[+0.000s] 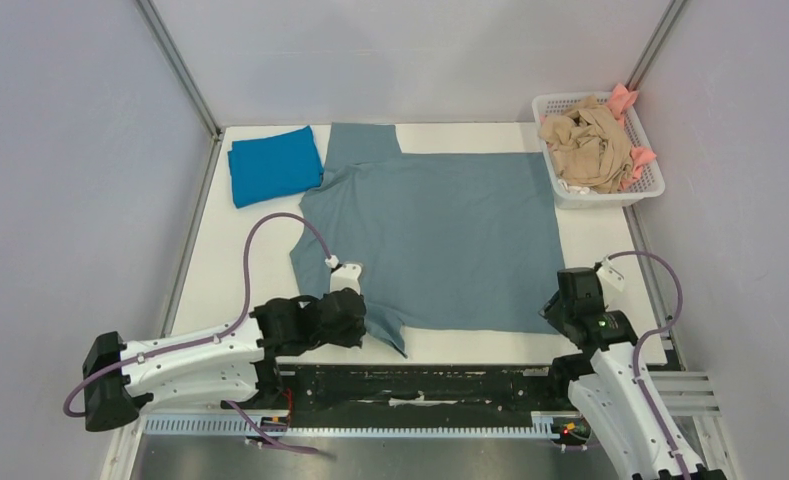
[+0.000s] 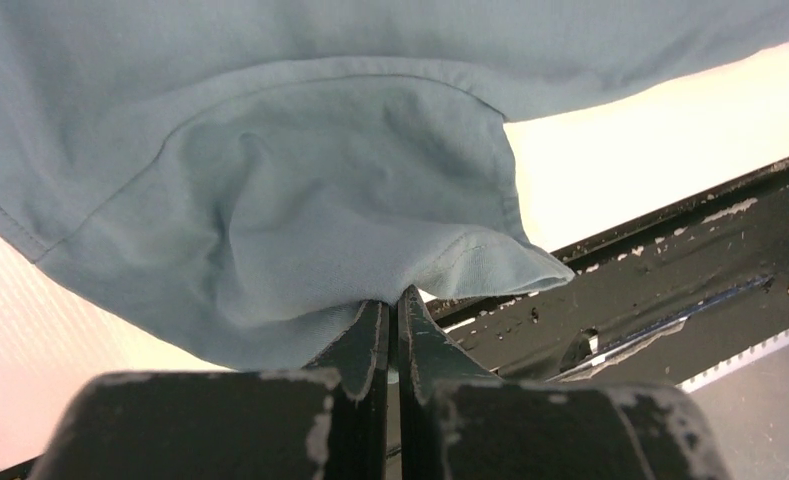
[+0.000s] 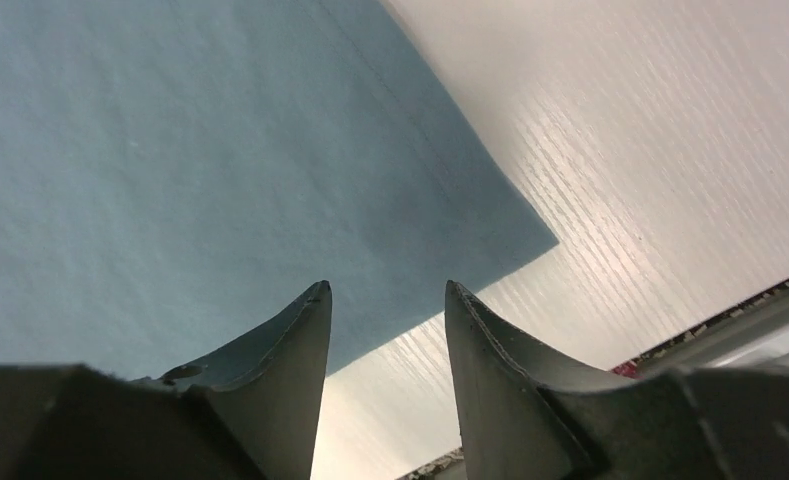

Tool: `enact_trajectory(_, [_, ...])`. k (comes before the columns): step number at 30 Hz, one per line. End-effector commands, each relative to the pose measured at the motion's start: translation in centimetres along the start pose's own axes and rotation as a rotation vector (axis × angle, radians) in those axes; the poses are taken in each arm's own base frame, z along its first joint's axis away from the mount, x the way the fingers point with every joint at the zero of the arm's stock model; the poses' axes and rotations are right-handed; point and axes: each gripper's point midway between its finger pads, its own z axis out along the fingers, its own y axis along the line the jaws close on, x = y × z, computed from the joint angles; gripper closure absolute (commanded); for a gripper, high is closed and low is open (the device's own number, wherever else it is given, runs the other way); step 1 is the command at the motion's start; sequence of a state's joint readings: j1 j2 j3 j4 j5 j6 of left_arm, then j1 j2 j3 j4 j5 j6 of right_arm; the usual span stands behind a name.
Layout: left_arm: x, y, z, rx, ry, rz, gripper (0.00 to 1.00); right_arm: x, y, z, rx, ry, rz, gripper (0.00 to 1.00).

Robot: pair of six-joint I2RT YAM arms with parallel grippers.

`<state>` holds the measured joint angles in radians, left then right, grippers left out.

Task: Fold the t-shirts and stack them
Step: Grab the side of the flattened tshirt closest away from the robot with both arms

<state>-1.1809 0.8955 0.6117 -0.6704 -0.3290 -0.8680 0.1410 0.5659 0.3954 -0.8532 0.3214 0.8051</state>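
Note:
The large grey-blue t-shirt (image 1: 440, 240) lies spread flat in the middle of the white table. A folded bright blue t-shirt (image 1: 273, 164) sits at the back left. My left gripper (image 1: 355, 318) is shut on the grey-blue shirt's near left sleeve (image 2: 310, 230), which bunches up above the closed jaws. My right gripper (image 1: 566, 300) is open and empty, just above the shirt's near right corner (image 3: 510, 235). Beige and pink shirts (image 1: 590, 140) lie crumpled in a basket.
A white plastic basket (image 1: 650, 185) stands at the back right corner. A black rail (image 1: 430, 385) runs along the table's near edge, close under the left gripper. Grey walls and metal posts close in the sides.

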Motion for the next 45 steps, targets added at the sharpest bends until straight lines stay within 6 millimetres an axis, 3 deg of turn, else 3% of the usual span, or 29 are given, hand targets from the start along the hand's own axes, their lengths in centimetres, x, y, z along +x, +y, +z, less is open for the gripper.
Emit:
enact_trajectory(1, [-1.8,-0.8,0.0,0.045,-0.037,0.02,0.98,0.7,-1.6,-0.2,0.072,0.033,-0.045,0.51])
enact_trajectory(5, [-1.9,-0.5,0.2,0.054,-0.031,0.009,0.98,2.2,-1.7,1.3,0.067,0.064,-0.029,0.51])
enact_trajectory(15, [-2.0,0.3,0.5,0.042,-0.022,-0.015,0.98,3.7,-1.9,3.7,0.077,0.083,-0.032,0.52])
enact_trajectory(18, [-2.1,0.4,0.4,0.038,-0.024,-0.024,0.98,3.9,-1.8,3.7,0.076,0.095,-0.043,0.61])
enact_trajectory(23, [-2.4,0.7,0.4,0.03,-0.031,-0.044,0.98,3.4,-1.5,3.4,0.064,0.094,-0.073,0.9])
enact_trajectory(24, [-2.6,0.7,0.3,0.031,-0.037,-0.048,0.98,3.1,-1.4,3.3,0.062,0.089,-0.083,1.0])
enact_trajectory(28, [-4.3,0.8,-0.1,0.026,-0.095,-0.061,0.98,1.9,-0.6,3.0,0.044,0.066,-0.122,1.0])
enact_trajectory(34, [-7.5,1.1,-0.4,0.009,-0.19,-0.102,0.98,-0.5,2.2,2.6,-0.033,0.03,-0.167,1.0])
enact_trajectory(45, [-14.0,3.1,0.3,-0.104,-0.299,-0.146,0.98,-7.2,8.5,1.6,-0.177,-0.136,-0.158,1.0])
